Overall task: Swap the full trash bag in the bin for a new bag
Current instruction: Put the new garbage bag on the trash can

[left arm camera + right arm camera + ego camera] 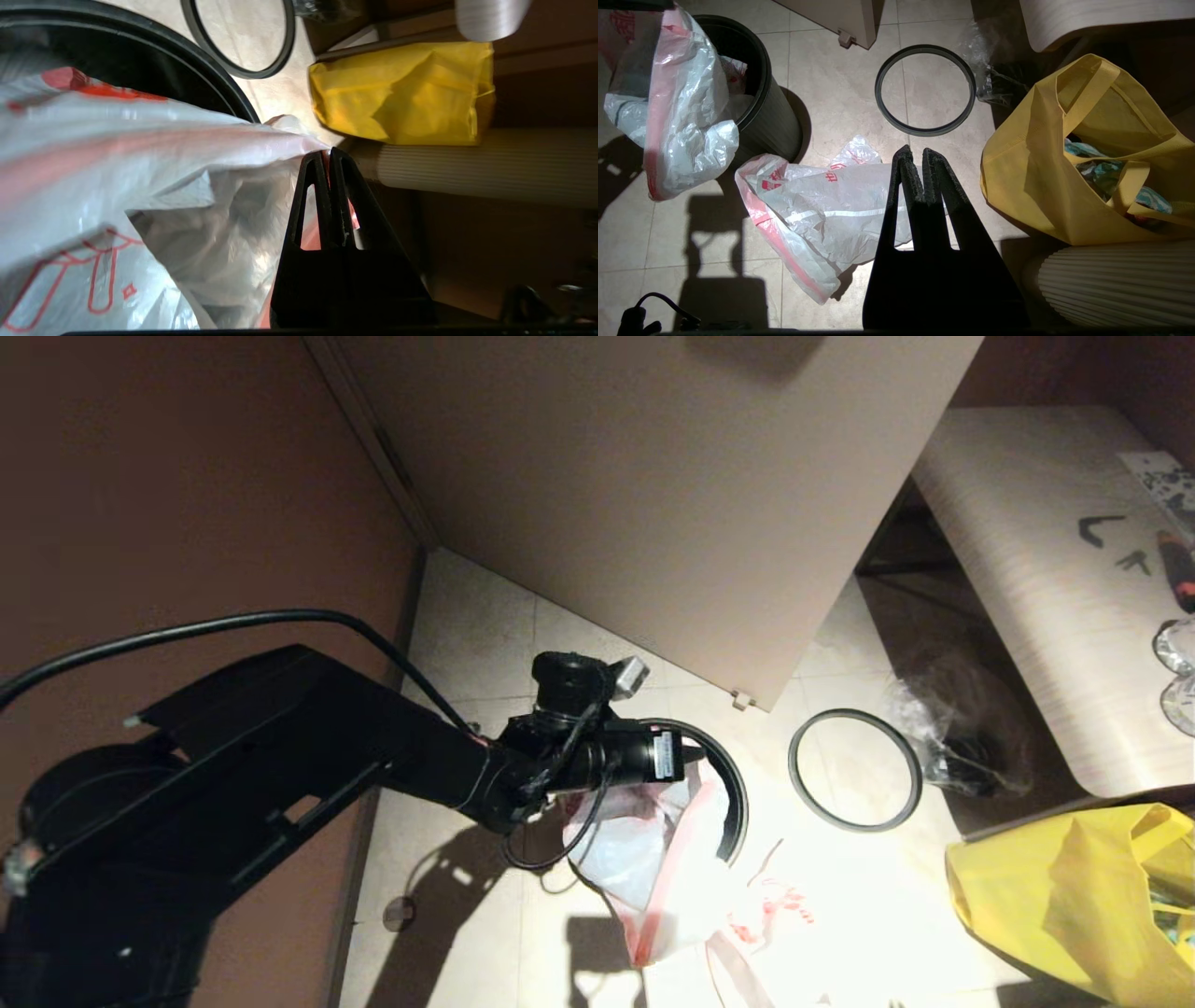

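The black bin [766,116] stands on the tiled floor, and its rim [738,803] shows past my left arm [560,756]. The new bag [677,107], empty white film with a pink-red trim, hangs up and out over the bin's mouth [653,859]. My left gripper [329,151] is shut on a pinch of its film [140,154] at the top edge. The old trash bag [822,200] lies crumpled on the floor beside the bin, white with red print [775,905]. My right gripper [915,154] hovers shut and empty above it.
The grey rim ring [854,770] lies on the floor right of the bin. A yellow fabric tote [1074,896] stands at the right, a clear film bag [962,737] with dark things behind the ring. A cabinet panel [653,504] and a pale wood-grain bench [1027,588] border the floor.
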